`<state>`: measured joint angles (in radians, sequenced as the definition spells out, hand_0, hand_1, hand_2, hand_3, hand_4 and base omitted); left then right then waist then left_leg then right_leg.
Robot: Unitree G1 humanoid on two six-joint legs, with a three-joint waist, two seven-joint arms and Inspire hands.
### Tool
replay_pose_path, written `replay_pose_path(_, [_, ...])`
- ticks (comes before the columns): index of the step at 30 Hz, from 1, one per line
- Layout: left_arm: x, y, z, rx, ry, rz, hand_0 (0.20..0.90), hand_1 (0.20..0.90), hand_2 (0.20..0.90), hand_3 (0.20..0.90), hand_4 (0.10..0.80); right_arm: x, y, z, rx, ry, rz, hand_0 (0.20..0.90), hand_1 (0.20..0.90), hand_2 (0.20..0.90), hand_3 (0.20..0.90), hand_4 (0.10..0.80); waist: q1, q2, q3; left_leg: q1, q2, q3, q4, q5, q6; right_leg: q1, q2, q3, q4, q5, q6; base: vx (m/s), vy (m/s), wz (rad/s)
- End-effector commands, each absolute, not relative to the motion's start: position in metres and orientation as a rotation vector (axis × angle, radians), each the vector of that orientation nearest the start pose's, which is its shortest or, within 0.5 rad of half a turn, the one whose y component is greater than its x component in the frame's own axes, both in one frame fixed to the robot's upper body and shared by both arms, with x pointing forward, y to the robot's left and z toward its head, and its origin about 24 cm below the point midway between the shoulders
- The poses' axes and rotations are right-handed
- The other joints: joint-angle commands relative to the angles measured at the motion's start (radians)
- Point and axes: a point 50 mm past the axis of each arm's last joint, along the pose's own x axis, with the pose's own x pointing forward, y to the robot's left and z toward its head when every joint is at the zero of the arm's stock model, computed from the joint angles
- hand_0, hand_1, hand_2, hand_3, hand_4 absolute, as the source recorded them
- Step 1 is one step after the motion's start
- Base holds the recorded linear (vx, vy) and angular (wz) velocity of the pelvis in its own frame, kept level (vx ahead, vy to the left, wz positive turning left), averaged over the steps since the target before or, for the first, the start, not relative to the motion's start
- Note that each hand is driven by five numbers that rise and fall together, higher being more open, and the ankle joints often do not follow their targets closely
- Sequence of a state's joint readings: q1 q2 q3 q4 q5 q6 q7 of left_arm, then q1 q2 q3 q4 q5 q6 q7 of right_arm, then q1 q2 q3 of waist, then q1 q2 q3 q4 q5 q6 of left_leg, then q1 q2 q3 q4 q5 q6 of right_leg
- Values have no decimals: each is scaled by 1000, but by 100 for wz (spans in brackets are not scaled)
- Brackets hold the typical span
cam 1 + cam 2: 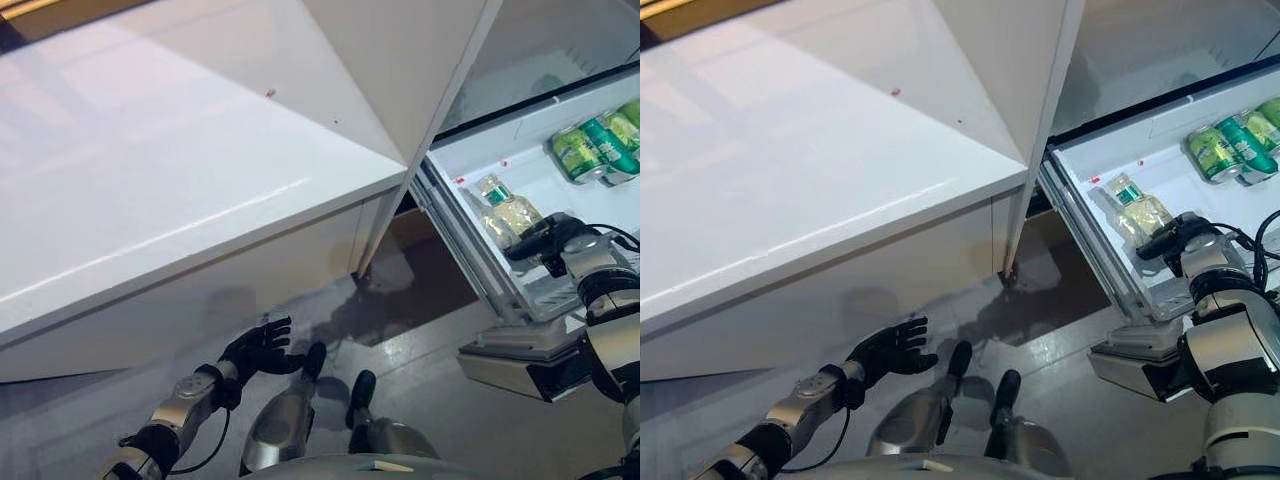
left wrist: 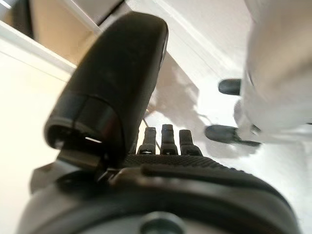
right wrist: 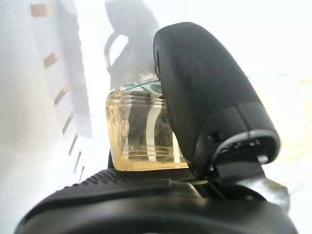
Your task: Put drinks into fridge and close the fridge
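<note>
A clear bottle of pale yellow drink with a green label lies in the white fridge compartment at the right. Green cans lie further back in the same compartment. My right hand is at the bottle's near end, inside the compartment. In the right wrist view its thumb and fingers curl round the bottle. My left hand hangs low over the floor at the lower left, fingers spread and empty; it also shows in the left wrist view.
A large white counter top fills the left and middle. A white upright panel stands between it and the fridge compartment. Grey floor lies below, with the compartment's front edge jutting out over it.
</note>
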<state>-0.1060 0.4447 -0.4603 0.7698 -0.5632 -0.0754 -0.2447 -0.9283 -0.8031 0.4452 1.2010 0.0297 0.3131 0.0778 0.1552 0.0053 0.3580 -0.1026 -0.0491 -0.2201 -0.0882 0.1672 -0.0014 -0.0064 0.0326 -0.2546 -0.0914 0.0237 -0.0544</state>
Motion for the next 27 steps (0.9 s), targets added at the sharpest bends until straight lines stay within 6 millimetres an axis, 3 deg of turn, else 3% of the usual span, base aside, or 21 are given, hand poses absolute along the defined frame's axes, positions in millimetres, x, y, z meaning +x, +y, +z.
replay_pose_path(1, [221,205,-81,21,598,-288,900,900,900,900,800,358,-365,177,-860,522,-417,300,300,300,200,100,7,-14,-17,12,10,99,5,-93,14,-49,-37,90,46,25,62,-47,15,-2])
replay_pose_path(2, [220,206,-82,25,602,-282,900,900,900,900,800,359,-365,177,-864,524,-413,300,300,300,200,100,8,-14,-13,10,9,100,5,-93,14,-52,-37,90,46,26,62,-51,17,-4])
replay_pose_path(3, [220,208,-84,31,616,-268,900,900,900,900,800,360,-363,177,-871,527,-405,380,380,380,293,193,9,-14,-8,5,8,102,6,-94,14,-57,-37,90,47,26,62,-44,13,-7])
replay_pose_path(4, [218,209,-86,34,625,-261,900,900,900,900,800,360,-362,177,-873,531,-398,641,641,641,598,498,9,-15,-6,3,8,103,6,-94,14,-59,-38,89,48,26,62,-38,13,-8])
replay_pose_path(5, [217,211,-88,39,640,-247,900,900,900,900,800,361,-361,177,-881,532,-386,641,641,641,598,498,9,-16,-4,2,7,104,6,-93,14,-62,-38,89,49,27,62,-24,15,-9])
replay_pose_path(6, [216,213,-90,42,654,-231,900,900,900,900,800,363,-359,177,-884,527,-376,900,900,900,900,800,8,-16,-3,1,7,106,5,-93,14,-64,-38,89,51,27,62,-24,21,-11])
replay_pose_path(13, [204,234,-104,93,765,-93,900,900,900,900,800,375,-337,188,-846,424,-295,900,900,900,900,800,-8,-31,-13,10,3,118,12,-100,12,-65,-40,97,68,19,59,-3,16,-4])
replay_pose_path(27, [188,233,-112,110,807,-96,900,900,900,900,800,372,-326,235,-976,201,-270,900,900,900,900,800,-59,-74,-96,84,0,163,7,-131,18,-12,-36,154,52,25,71,10,39,-10])
